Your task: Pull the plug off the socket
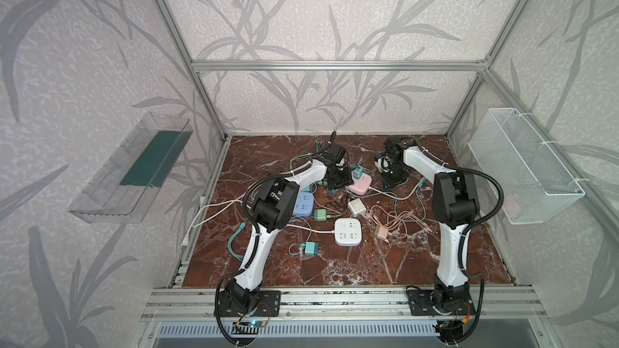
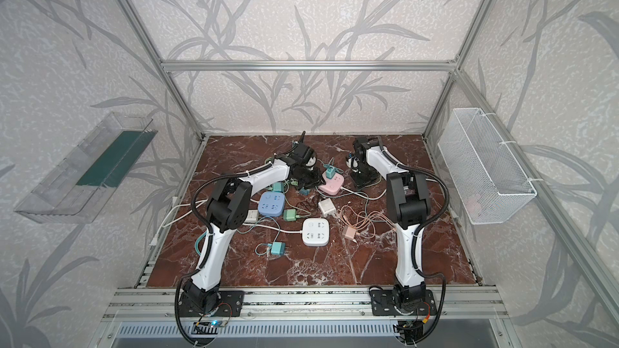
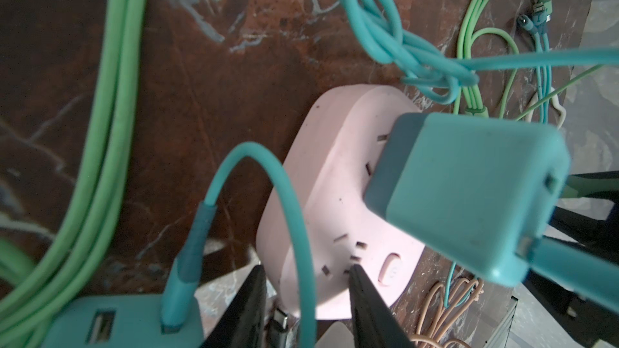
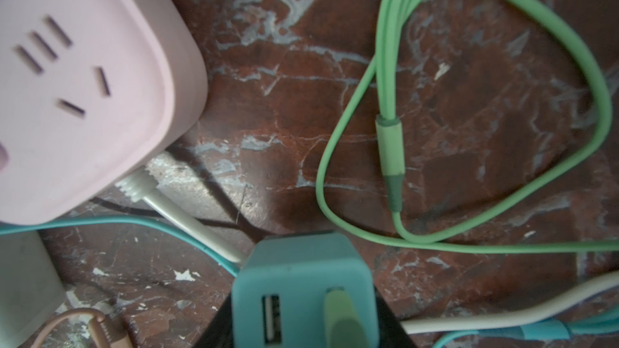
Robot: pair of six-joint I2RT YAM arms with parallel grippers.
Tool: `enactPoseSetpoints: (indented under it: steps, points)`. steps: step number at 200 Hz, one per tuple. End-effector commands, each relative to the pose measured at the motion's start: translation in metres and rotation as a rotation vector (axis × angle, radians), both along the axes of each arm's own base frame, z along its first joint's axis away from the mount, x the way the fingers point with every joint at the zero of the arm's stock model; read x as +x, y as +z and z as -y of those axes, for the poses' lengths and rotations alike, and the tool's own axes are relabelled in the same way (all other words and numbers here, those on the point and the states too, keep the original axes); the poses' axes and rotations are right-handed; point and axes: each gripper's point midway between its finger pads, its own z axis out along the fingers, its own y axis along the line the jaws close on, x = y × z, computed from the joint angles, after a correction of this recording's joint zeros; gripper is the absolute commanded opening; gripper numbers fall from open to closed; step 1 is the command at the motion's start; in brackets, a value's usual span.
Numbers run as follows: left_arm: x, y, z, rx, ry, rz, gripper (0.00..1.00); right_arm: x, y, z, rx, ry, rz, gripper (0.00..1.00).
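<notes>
Half done at best: teal charger (image 4: 301, 272) pinched in the right tool (image 4: 304, 299) just beside the pink socket (image 3: 338, 195), second teal plug (image 3: 469, 192) seated in it, left tool (image 3: 306, 282) narrowly parted astride its corner, grip unclear.

Cables and adapters crowd the middle of the marble surface (image 1: 368, 269). A knotted teal cable (image 3: 375, 28) hangs across the space above the pink power strip (image 3: 335, 195) (teal adapter (image 3: 469, 195) plugged into it), and green cables (image 3: 110, 95) lie beside. The surface's near strip, in front of the white power strip (image 1: 348, 232), is open.
</notes>
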Motion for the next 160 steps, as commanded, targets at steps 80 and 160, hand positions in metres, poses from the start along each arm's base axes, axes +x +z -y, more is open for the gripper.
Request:
enactPoseSetpoints:
  steps: [80, 160]
  points:
    - [-0.034, -0.054, -0.023, 0.134, -0.001, -0.141, 0.41, -0.002, -0.009, 0.000, 0.004, -0.027, -0.047, 0.55]
    - [-0.034, -0.053, -0.022, 0.126, 0.006, -0.140, 0.41, 0.014, 0.021, -0.008, 0.067, -0.029, 0.145, 0.59]
